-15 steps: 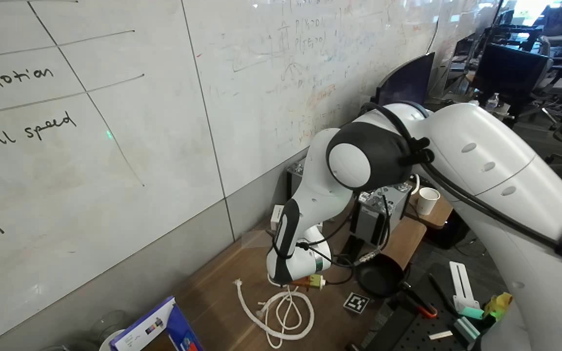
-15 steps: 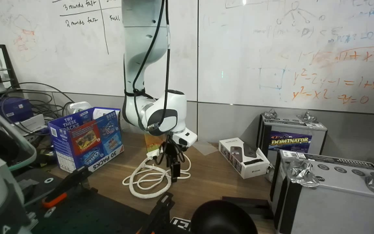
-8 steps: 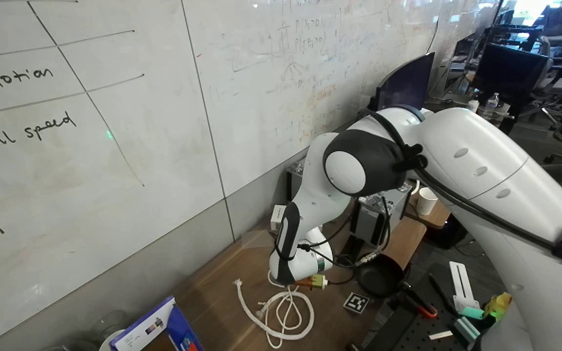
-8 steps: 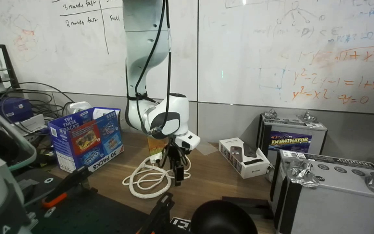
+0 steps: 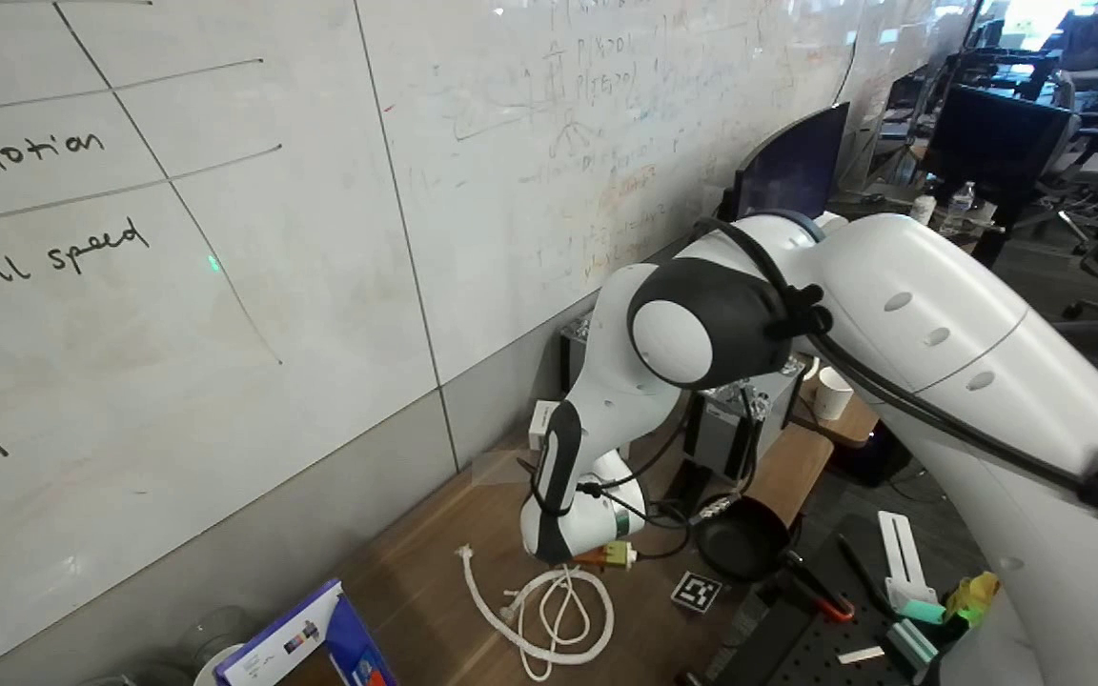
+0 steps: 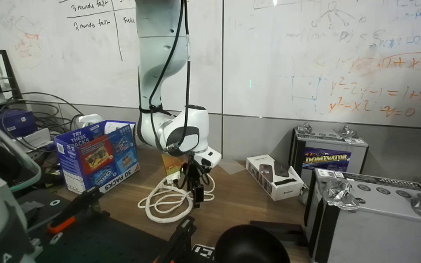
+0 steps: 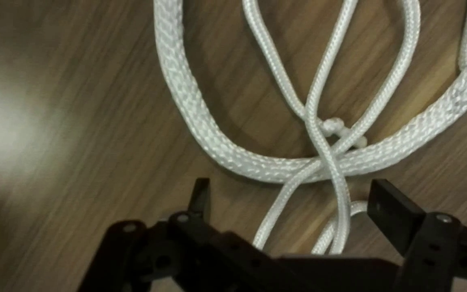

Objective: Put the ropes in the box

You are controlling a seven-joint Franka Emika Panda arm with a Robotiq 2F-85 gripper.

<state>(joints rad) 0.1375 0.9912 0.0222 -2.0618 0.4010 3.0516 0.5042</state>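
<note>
The thick rope (image 7: 217, 144) and the thin rope (image 7: 340, 194) are found loosely coiled on the brown wooden table (image 6: 232, 197), outside the blue box (image 6: 97, 157). In the wrist view the thick rope is seen as a broad curve, crossed on top by strands of the thin rope, one of which is laid over another; a small pale knot (image 7: 333, 125) is noted just beside this crossing. The gripper (image 7: 290, 194) is positioned above the ropes and pointed downward, its fingers (image 7: 393, 213) spread wide, with strands of the thin rope seen in the space between them. Whether a rope is touched by either finger cannot be determined. The blue box is observed upright in an exterior view, its top uncovered, near the ropes but apart from them. A white carton (image 6: 274, 177) is recorded on the same table, on the opposite side of the ropes from the blue box, with grey cases (image 6: 378, 233) standing just beyond it. In an exterior view a black pan (image 5: 742, 541) is recorded near a printed marker card (image 5: 697, 592), which is laid flat. A whiteboard (image 6: 269, 91) marked with handwriting is mounted behind the table.
</note>
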